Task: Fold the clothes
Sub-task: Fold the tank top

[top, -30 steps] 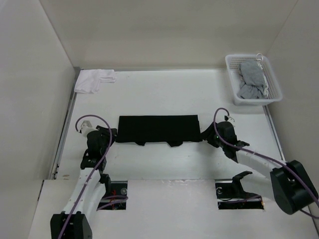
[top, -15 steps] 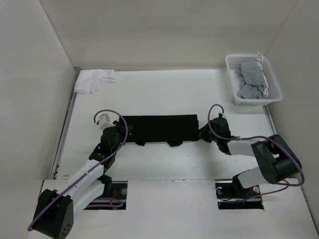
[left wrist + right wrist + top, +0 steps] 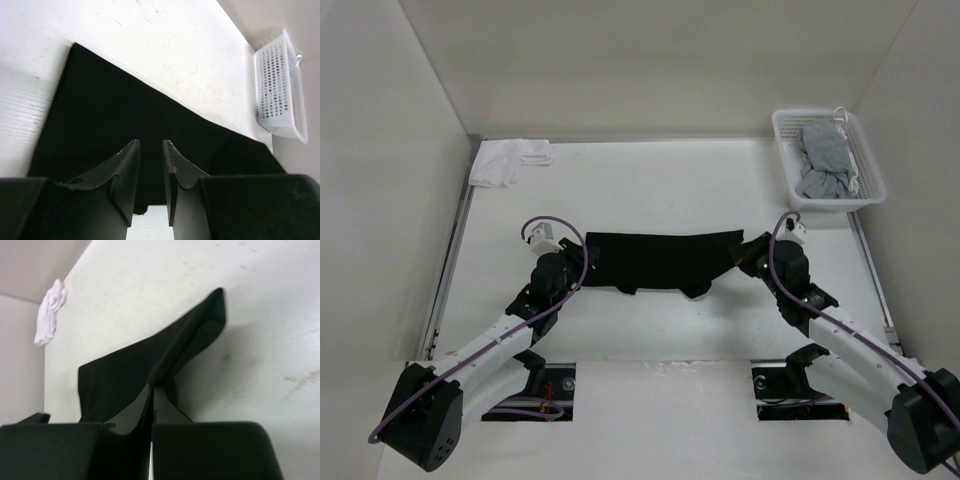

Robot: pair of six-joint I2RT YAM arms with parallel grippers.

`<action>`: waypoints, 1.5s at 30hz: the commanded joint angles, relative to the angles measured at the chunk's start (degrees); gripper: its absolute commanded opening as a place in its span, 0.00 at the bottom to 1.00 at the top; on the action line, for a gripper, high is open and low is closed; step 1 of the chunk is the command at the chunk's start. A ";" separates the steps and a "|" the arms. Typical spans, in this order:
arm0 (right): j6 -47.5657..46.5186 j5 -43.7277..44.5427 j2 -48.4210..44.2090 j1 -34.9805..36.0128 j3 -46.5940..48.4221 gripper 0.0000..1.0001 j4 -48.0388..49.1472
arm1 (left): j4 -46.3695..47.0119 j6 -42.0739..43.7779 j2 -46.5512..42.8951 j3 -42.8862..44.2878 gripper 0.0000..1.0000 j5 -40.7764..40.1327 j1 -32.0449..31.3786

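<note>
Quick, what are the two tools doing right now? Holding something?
Left tool: narrow gap, over the plain black knit T-shirt; grip cannot be told.
Right tool: closed, pinching that T-shirt's raised edge.

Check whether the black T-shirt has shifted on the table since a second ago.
Yes. The black T-shirt has slid to the right in the top view, its right end now closer to the white basket.

Left arm [image 3: 485,352], right arm [image 3: 855,345]: white links, black joints, looping purple cables [image 3: 556,221]; left end effector [image 3: 150,146] matte black.
</note>
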 commanded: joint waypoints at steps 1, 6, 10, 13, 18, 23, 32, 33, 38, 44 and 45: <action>-6.21 4.69 -0.22 4.47 8.10 0.01 -6.86 | 4.28 -0.71 0.08 2.42 0.23 -1.03 -0.61; -11.57 9.34 9.52 14.75 20.48 0.01 -8.18 | 3.58 -0.71 -2.20 1.90 0.24 -0.68 -0.09; -14.30 10.84 21.13 21.35 31.39 0.02 -10.46 | 2.35 -0.71 -5.01 0.84 0.24 -0.33 1.05; -15.44 10.67 30.79 25.65 39.91 0.02 -12.22 | 1.03 -0.80 -7.73 -0.04 0.24 0.11 2.28; -15.80 10.32 45.56 30.76 53.27 0.02 -15.91 | -2.48 -1.33 -13.79 -1.27 0.25 0.64 5.35; -14.22 7.77 58.13 34.28 64.17 0.07 -18.11 | -7.23 -1.51 -19.25 -1.71 0.26 1.60 10.98; -12.01 6.45 45.97 34.64 50.16 0.52 -4.33 | -2.59 -1.42 -12.41 0.31 0.32 5.56 12.93; -12.19 6.71 42.98 33.33 46.82 0.49 -3.19 | -1.36 -1.33 -10.66 0.92 0.32 5.30 11.79; -12.28 5.49 33.74 26.47 31.97 0.08 -1.68 | 5.93 -0.37 1.02 4.43 0.32 3.90 3.71; -14.22 6.18 20.21 20.85 11.84 0.06 9.11 | 7.62 3.76 10.27 7.25 0.33 1.96 -2.90; -14.22 6.10 18.44 19.44 8.85 0.08 11.65 | 7.45 4.99 10.37 7.08 0.34 1.96 -2.99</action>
